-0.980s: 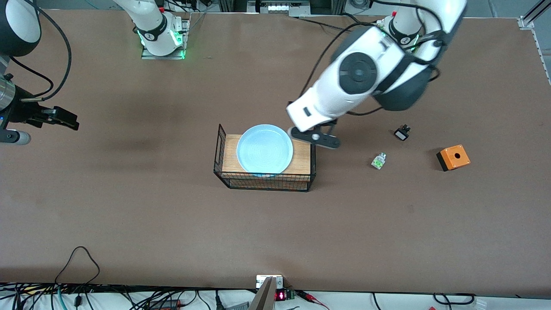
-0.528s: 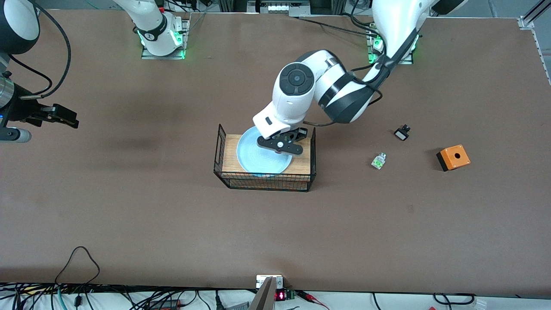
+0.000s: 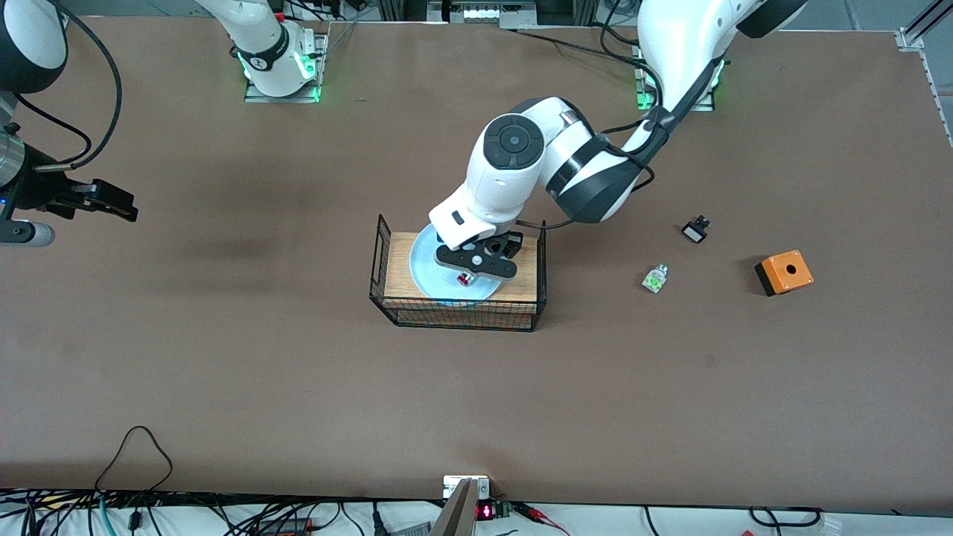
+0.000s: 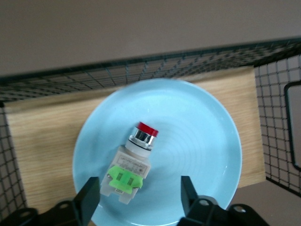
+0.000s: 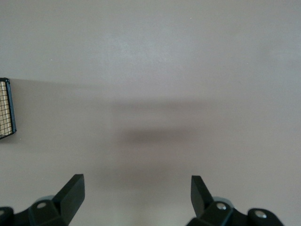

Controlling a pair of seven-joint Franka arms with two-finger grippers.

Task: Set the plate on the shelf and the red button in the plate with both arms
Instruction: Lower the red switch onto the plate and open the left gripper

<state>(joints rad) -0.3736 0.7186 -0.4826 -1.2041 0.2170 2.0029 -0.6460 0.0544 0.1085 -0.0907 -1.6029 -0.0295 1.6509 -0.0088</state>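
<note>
Front view: wire basket [image 3: 387, 305] w/ wood floor sits mid table [image 3: 223, 372]; plate [image 3: 421, 264] lies flat in it.
Left pincer [image 3: 474, 269]: over the plate, fingers [image 4: 89, 200] spread apart, not touching anything.
Red button [image 4: 131, 163]: lying on its side on the plate, near plate centre, between the left pincer's fingers but clear of both. Long axis flat along the plate; red cap end points away from the pincer, green-white body end toward it.
Right pincer [image 5: 137, 195]: waits over bare table at the right arm's end, fingers wide apart, nothing held.
Other bits: white-green part [image 3: 654, 278], small black part [image 3: 695, 230], orange box [image 3: 783, 272], all on table toward left arm's end, well apart from basket.
</note>
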